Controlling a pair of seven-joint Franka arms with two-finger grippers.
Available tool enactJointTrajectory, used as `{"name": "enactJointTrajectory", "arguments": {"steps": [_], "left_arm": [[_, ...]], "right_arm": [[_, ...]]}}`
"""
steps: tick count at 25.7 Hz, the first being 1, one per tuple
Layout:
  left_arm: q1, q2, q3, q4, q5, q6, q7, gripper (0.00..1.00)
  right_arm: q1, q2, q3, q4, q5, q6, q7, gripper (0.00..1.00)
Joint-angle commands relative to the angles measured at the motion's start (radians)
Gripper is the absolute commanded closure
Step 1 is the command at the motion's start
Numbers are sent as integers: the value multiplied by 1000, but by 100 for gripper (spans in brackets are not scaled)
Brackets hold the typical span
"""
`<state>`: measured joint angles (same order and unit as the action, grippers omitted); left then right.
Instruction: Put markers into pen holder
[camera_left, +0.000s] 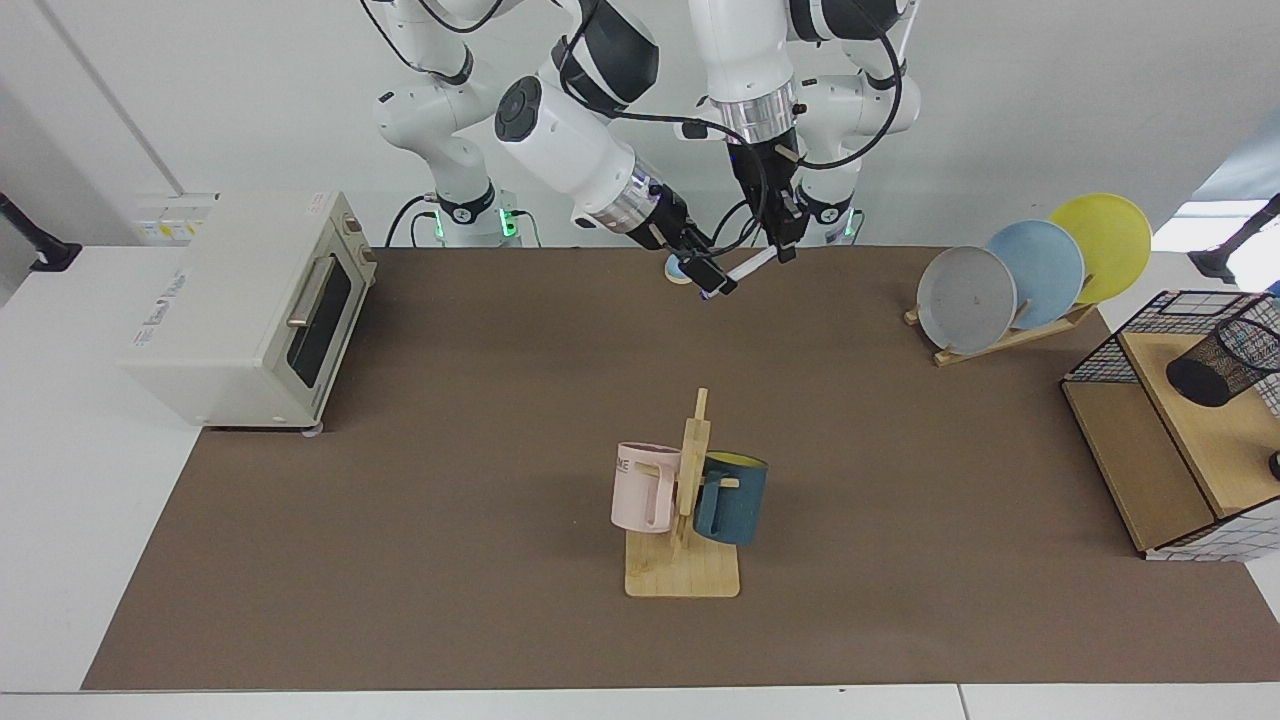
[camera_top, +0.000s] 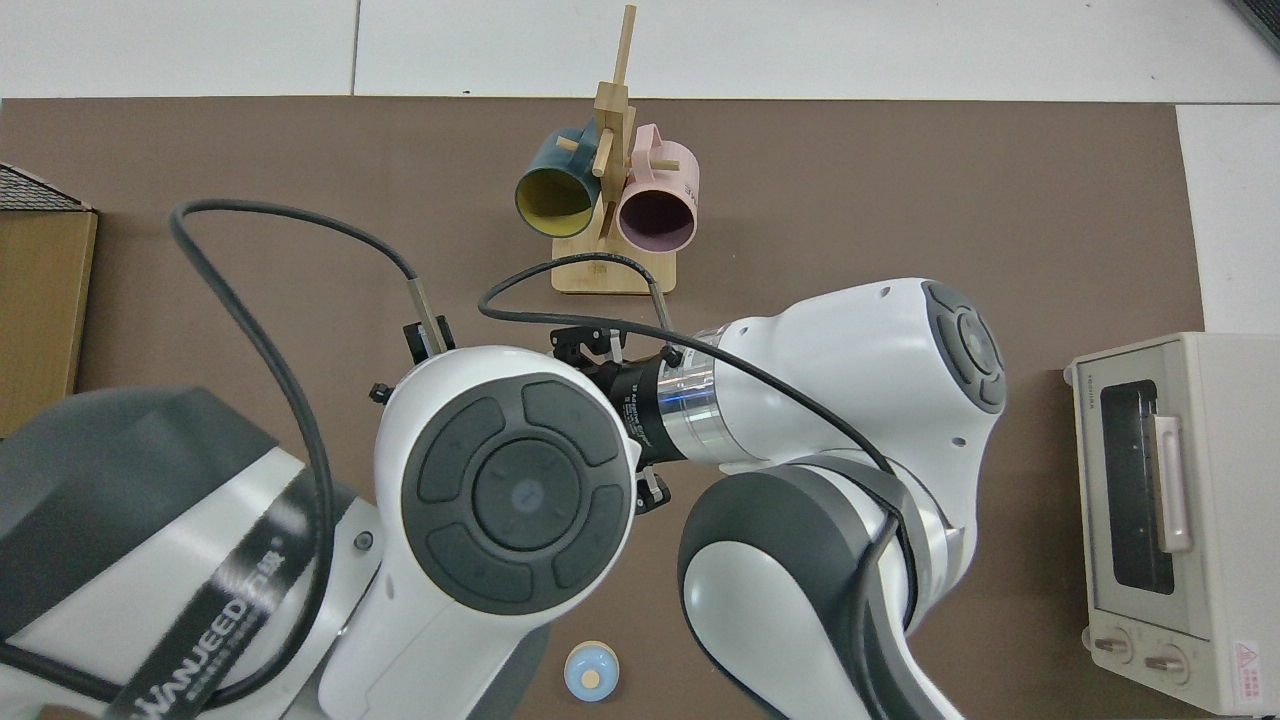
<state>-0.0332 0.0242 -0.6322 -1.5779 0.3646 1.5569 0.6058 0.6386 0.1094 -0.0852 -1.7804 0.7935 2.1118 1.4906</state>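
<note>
The marker (camera_left: 748, 268), white-barrelled with a blue end, hangs slanted above the back middle of the mat. My left gripper (camera_left: 781, 247) comes straight down and is shut on its upper end. My right gripper (camera_left: 708, 279) reaches in from the toaster side and sits at the marker's lower blue end. The pen holder (camera_left: 1225, 362), a black mesh cup, lies tilted on the wooden shelf far off at the mat's end. In the top view the arms hide the marker, and only black parts of both grippers poke out.
A mug rack (camera_left: 684, 570) with a pink mug (camera_left: 640, 488) and a blue mug (camera_left: 732, 498) stands mid-mat. A toaster oven (camera_left: 250, 310), a plate rack (camera_left: 1030, 275), a wire-grid basket (camera_left: 1110, 345) and a small light-blue round thing (camera_top: 590, 678) ring the mat.
</note>
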Motion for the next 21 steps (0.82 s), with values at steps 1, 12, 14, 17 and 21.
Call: {"name": "enactJointTrajectory", "arguments": {"steps": [1,12,14,17,21], "left_arm": [[6,-9,6,-11,16,17,-17,100],[6,-12,6,-17,16,3,-17,100],[6,-12,5,-17,16,2,-17,100],[6,-12,5,-17,16,0,-17,100],[6,-15,5,-22,16,0,-17,100]], "right_arm": [[-4,-33,1,-24,-25,-36,-21,0],[-10,-50,-2,-17,-80,-38,-127,0],[-10,-54,-4,-17,-83,-42,-147,0],[-11,-63,-7,-16,-106,-65,-184,0],[-31,-76,-7,-16,-105,-67,-176,0]]}}
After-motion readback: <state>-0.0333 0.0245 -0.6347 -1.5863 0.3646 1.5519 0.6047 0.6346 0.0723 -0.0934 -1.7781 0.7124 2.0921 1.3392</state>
